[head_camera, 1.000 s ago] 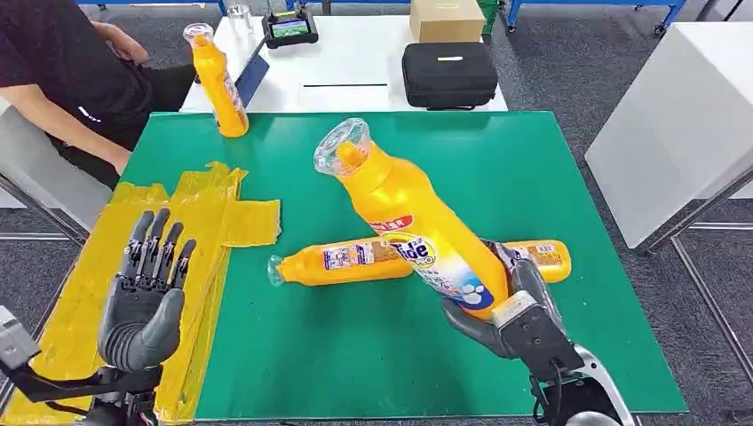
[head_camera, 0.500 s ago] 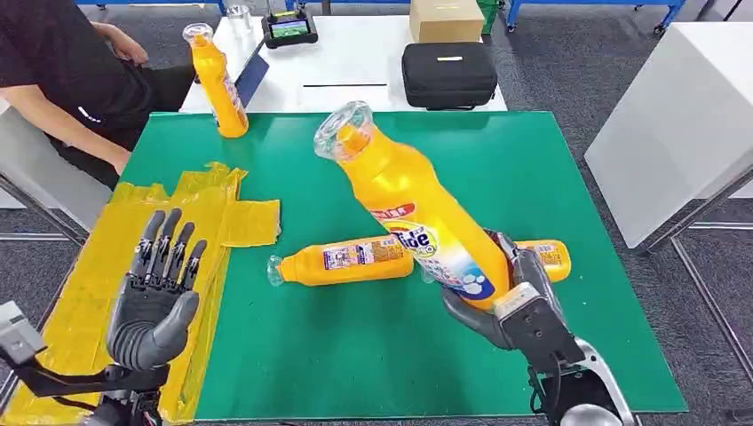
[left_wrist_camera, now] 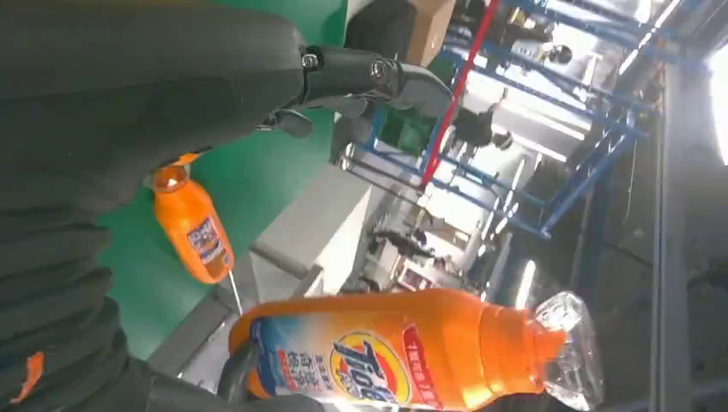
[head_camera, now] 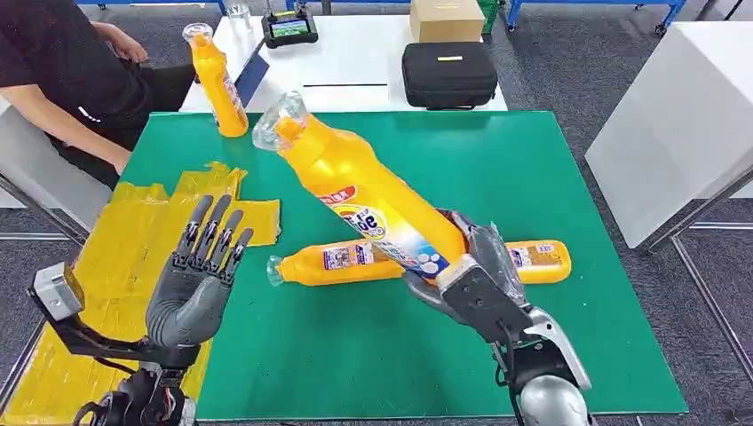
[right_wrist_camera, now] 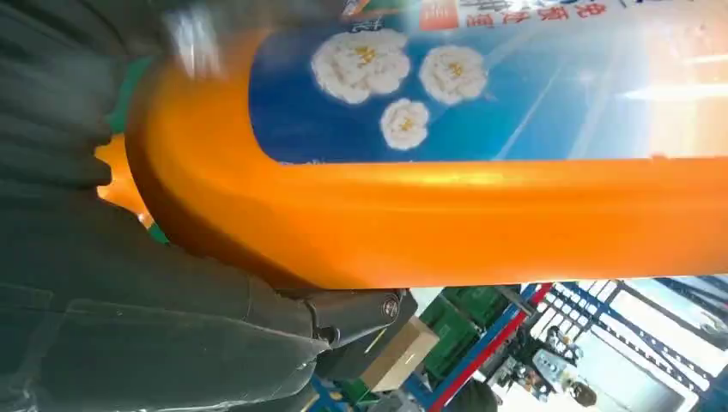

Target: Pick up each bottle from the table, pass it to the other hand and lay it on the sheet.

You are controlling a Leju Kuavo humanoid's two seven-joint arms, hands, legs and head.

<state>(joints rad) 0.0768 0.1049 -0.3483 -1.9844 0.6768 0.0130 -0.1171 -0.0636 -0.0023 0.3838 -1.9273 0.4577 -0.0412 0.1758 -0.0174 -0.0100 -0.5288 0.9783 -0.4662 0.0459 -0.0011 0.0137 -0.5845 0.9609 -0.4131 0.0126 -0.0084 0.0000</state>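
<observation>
Four bottles show. At lower left the left hand [head_camera: 197, 286] is raised, fingers spread, holding nothing, beside the yellow sheet [head_camera: 107, 266]. Right of it, the right hand [head_camera: 471, 284] grips the base of a tilted bottle [head_camera: 355, 191], cap pointing to the upper left.
</observation>
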